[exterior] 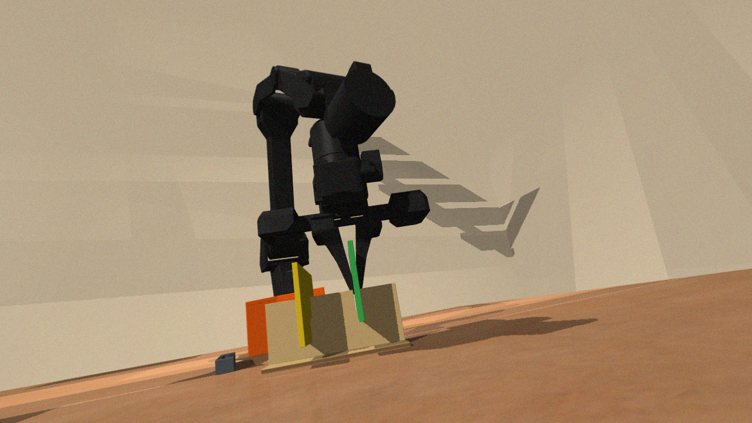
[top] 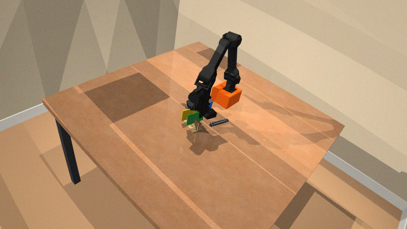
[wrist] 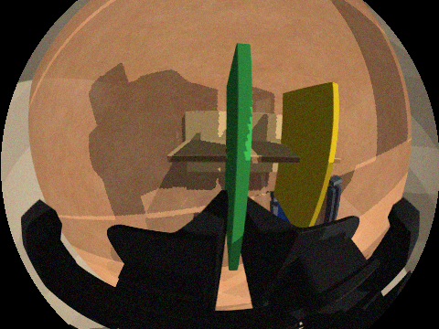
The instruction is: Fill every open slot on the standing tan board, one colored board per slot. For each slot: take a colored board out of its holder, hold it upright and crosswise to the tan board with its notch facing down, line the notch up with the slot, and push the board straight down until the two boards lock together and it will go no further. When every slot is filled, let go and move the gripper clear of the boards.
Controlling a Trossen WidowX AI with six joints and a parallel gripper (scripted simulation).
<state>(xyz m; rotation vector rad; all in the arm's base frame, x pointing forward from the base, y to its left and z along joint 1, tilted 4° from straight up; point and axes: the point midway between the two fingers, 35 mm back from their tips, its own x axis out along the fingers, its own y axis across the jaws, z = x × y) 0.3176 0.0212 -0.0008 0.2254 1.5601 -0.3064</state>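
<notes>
Beige walls stand behind the wooden table, whose corners and long edges lie well apart from the work. The tan board stands upright on its flat foot, with open tabletop on the side away from the arm.

The jaws are closed on the green board — held upright, crosswise at one slot, its lower edge higher above the foot than the yellow board's. That yellow board stands crosswise in the other slot, with a gap between it and the green one.

Room is tighter on the arm's side. A blue board shows only in part behind the jaws and the yellow board, and the orange block under the arm sits near. One slim grey holder lies apart from the tan board, no colored board in it — a second holder lies beyond the yellow side.
</notes>
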